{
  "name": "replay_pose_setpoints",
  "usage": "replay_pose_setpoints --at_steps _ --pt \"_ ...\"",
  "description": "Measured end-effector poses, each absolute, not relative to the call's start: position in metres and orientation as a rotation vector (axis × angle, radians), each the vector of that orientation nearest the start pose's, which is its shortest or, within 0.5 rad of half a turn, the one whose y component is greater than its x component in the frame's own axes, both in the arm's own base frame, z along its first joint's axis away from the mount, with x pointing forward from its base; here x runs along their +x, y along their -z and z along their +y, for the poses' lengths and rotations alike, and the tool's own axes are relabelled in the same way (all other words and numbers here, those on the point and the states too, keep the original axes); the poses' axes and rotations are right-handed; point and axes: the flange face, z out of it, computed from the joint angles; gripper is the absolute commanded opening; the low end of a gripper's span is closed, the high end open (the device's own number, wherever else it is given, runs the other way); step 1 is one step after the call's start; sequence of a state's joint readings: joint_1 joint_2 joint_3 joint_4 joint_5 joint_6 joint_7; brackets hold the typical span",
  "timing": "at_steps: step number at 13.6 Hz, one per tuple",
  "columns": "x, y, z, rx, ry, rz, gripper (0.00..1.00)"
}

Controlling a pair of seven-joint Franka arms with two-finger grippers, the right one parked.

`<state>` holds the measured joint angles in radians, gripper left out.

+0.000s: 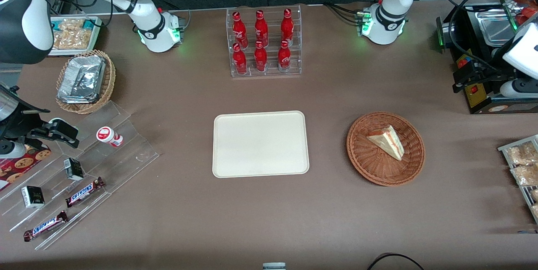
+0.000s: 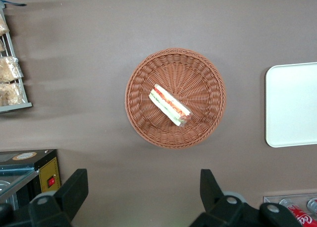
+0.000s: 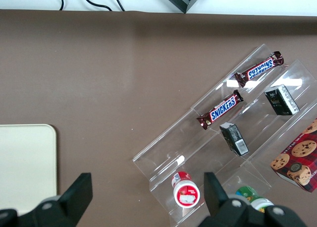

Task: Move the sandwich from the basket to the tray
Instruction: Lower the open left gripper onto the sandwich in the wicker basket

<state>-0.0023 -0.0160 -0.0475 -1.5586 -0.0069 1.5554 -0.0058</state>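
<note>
The small triangular wedge sandwich (image 1: 387, 141) of pale tan bread, with red and light green filling showing along its cut edge, is lying inside the round, shallow, reddish-brown woven wicker basket (image 1: 370, 165), slightly off the basket's centre and resting with its cut edge facing up. The basket is standing on the brown table (image 1: 176, 215) beside the flat cream-coloured rectangular tray (image 1: 260, 144), apart from it, on the working arm's side. The black two-finger gripper (image 2: 143, 197) of the left arm is hanging high above the table, roughly over the basket, with its fingers (image 2: 74, 190) spread wide and holding nothing. Judging by its look, the sandwich is light, soft and easily crushed, and its layers are likely to slide apart; the soundest hold appears to be a gentle pinch across the two bread faces near the wedge's middle.
</note>
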Motion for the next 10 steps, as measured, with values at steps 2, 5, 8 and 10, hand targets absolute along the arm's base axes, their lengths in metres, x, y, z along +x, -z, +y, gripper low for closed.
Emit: replay_pose_setpoints --at_steps 2,5,8,10 --pt "0.547 -0.637 -0.027 -3.147 0.005 0.064 1.00" --pt "0.548 -0.616 -0.025 -3.135 -0.082 -0.200 1.00" --pt "0.567 -0.549 -0.028 -3.051 -0.135 -0.680 1.00" --pt "0.577 -0.484 -0.032 -2.965 -0.122 -0.987 1.00"
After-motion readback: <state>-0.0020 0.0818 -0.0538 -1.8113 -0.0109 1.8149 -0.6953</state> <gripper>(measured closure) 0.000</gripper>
